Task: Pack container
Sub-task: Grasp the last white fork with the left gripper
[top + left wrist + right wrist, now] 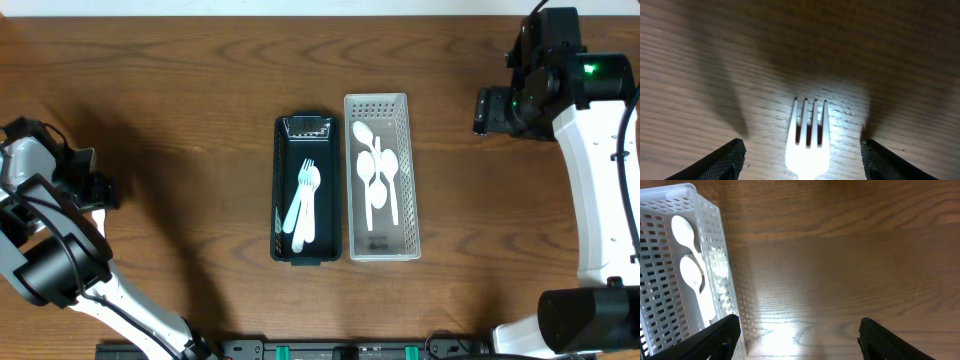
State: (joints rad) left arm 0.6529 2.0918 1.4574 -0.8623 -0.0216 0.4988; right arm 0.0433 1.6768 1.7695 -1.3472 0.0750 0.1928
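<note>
A white plastic fork lies on the wooden table, tines pointing away, between the spread fingers of my left gripper, which is open around it. In the overhead view my left gripper is at the far left and the fork under it is partly hidden. A black container at the centre holds white forks. A white perforated basket beside it holds white spoons. My right gripper is open and empty, to the right of the basket, above bare table.
The black container and white basket stand side by side, touching, in the middle of the table. Bare wood lies between my left gripper and the containers. The arm bases sit along the front edge.
</note>
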